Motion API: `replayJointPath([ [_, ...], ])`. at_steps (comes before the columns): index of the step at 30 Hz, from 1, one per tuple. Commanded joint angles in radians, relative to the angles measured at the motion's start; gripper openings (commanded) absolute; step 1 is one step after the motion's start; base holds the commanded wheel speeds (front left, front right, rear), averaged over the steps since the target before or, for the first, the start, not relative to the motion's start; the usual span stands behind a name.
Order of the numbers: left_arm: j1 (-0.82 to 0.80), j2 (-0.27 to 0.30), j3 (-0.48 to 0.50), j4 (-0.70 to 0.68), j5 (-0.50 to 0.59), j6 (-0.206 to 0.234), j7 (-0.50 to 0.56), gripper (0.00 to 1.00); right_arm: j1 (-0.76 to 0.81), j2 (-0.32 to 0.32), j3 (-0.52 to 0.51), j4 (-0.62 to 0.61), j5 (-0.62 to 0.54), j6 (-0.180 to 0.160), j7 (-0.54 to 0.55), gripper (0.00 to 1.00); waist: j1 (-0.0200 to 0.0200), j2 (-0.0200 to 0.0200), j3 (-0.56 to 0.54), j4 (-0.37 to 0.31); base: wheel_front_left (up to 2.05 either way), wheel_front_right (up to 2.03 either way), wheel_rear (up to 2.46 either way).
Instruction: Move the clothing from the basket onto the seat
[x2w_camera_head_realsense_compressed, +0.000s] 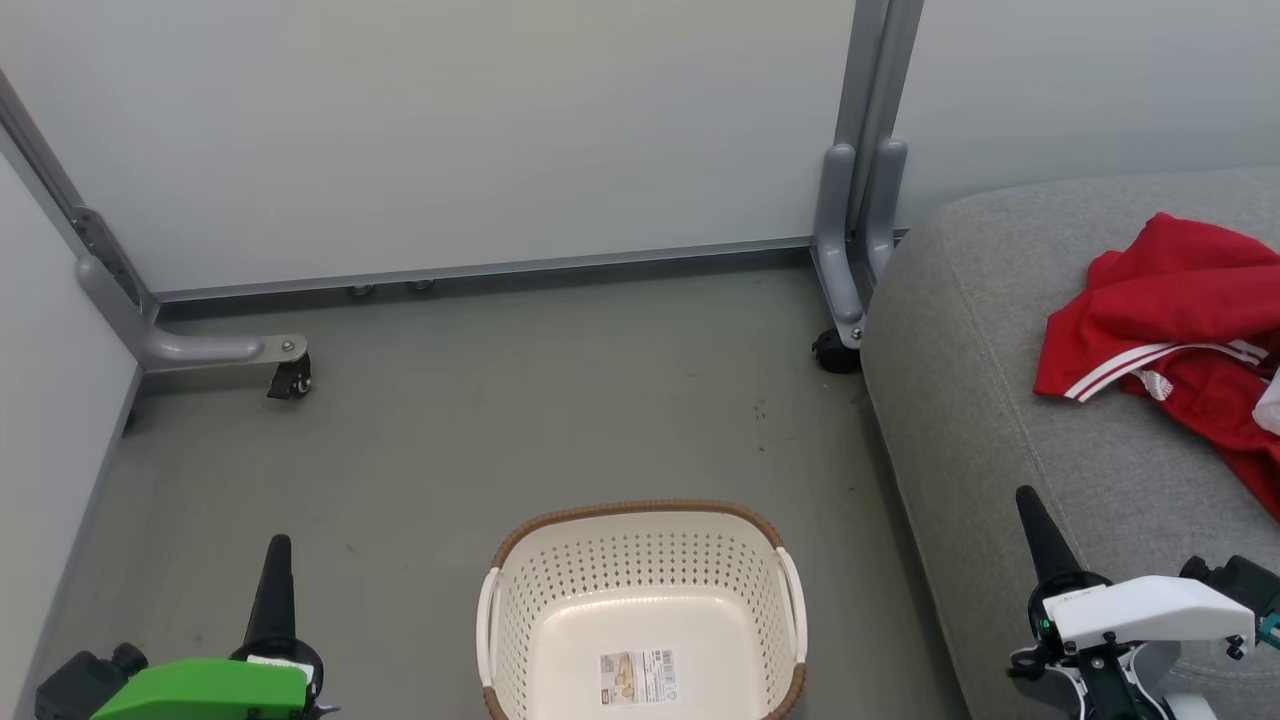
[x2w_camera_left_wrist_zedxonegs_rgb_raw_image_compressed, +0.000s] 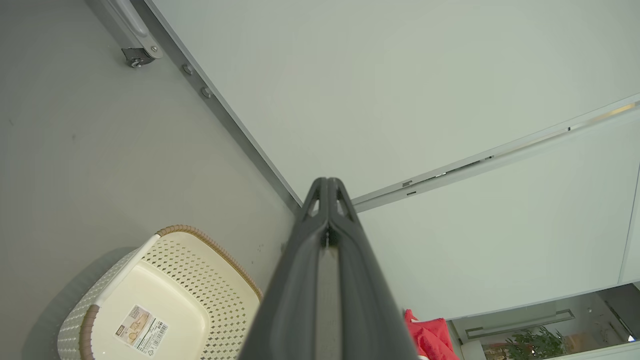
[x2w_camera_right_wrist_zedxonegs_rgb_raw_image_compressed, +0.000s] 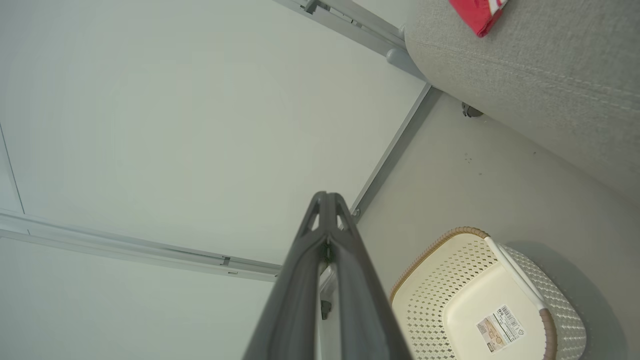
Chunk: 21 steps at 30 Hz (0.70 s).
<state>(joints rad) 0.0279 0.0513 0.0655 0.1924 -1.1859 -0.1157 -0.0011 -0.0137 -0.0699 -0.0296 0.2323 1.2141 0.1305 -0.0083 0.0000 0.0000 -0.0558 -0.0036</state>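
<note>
basket (x2w_camera_head_realsense_compressed: 640, 560): bottom centre, holds just its label | red clothing (x2w_camera_head_realsense_compressed: 1170, 300): on grey seat (x2w_camera_head_realsense_compressed: 990, 430), right edge | left gripper (x2w_camera_head_realsense_compressed: 277, 556), right gripper (x2w_camera_head_realsense_compressed: 1032, 515): both closed, holding nothing | task: seemingly complete

Soft, even, bright light fell from overhead across all three views, leaving no glare on the pale wall panels (x2w_camera_head_realsense_compressed: 450, 140) and only faint, blurred-edged shadows on the floor (x2w_camera_head_realsense_compressed: 450, 420) beside the basket (x2w_camera_left_wrist_zedxonegs_rgb_raw_image_compressed: 165, 280), on the side away from the wall. The head view was sharp from edge to edge, with the red clothing (x2w_camera_head_realsense_compressed: 1170, 310) vivid against the grey seat (x2w_camera_head_realsense_compressed: 960, 400). In the wrist views the left gripper (x2w_camera_left_wrist_zedxonegs_rgb_raw_image_compressed: 327, 182) and right gripper (x2w_camera_right_wrist_zedxonegs_rgb_raw_image_compressed: 327, 197) looked soft near the lens, and the rails (x2w_camera_right_wrist_zedxonegs_rgb_raw_image_compressed: 125, 245) bowed slightly towards the edges.
</note>
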Motion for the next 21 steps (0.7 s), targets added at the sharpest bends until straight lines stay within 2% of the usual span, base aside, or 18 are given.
replayJointPath([
  [1, -0.030, 0.009, 0.007, -0.004, -0.028, -0.007, 0.005, 0.00, -0.027, 0.001, -0.008, -0.004, 0.027, 0.001, 0.009, 0.00, 0.0000, 0.0000, 0.002, 0.000, 0.00, 0.00, 0.00],
  [21, -0.084, 0.009, 0.022, 0.024, -0.218, -0.011, 0.053, 0.00, -0.062, 0.006, -0.039, 0.004, 0.206, 0.001, 0.058, 0.00, 0.0000, 0.0000, 0.025, 0.002, 0.00, 0.00, 0.00],
])
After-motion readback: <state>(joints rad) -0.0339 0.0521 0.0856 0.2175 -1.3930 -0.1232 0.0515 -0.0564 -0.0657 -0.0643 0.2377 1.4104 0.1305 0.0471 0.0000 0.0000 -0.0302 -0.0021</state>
